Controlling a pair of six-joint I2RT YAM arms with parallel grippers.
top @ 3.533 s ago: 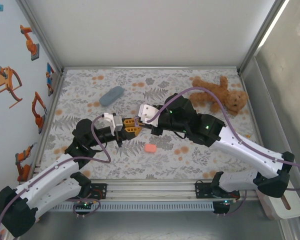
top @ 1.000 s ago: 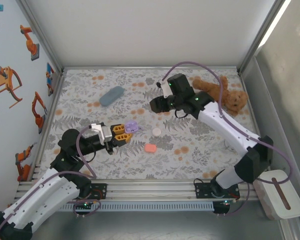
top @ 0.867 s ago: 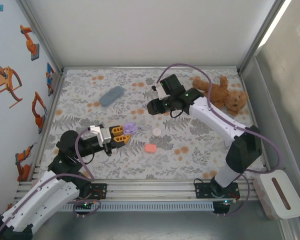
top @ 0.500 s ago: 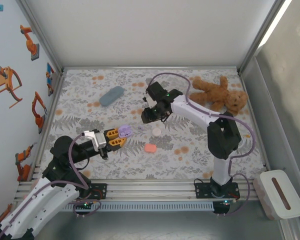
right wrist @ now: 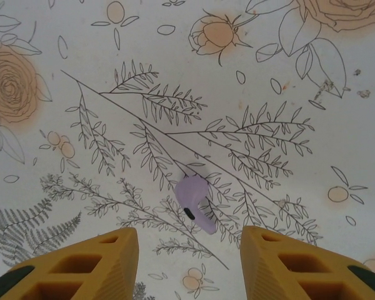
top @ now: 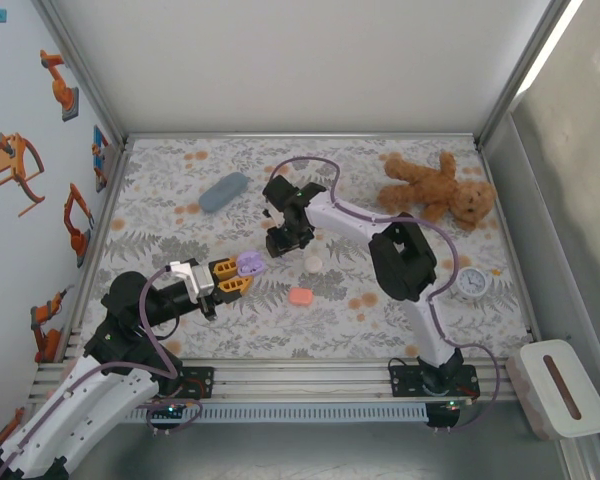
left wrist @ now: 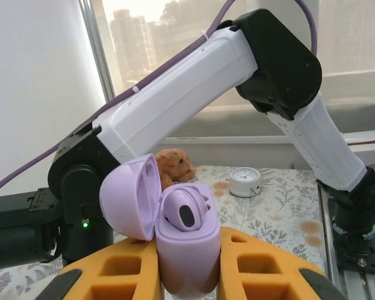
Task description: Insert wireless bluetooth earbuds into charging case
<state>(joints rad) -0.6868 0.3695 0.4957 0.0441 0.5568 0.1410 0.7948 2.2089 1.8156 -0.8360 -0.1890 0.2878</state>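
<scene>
My left gripper is shut on a lilac charging case, held upright off the table at centre left. In the left wrist view the case sits between my orange fingers with its lid swung open to the left, and one lilac earbud rests in its well. My right gripper points down at the table just beyond the case. It is open, and a loose lilac earbud lies on the floral cloth just ahead of the gap, touching neither finger.
A white round case and a salmon-pink case lie right of my left gripper. A blue-grey case lies at the back left. At the back right is a teddy bear, with a small clock nearer.
The right arm has swung left from beside the teddy bear and come down over the loose earbud, its jaws opening wider. The left arm has drawn back slightly, the case still in its grip.
</scene>
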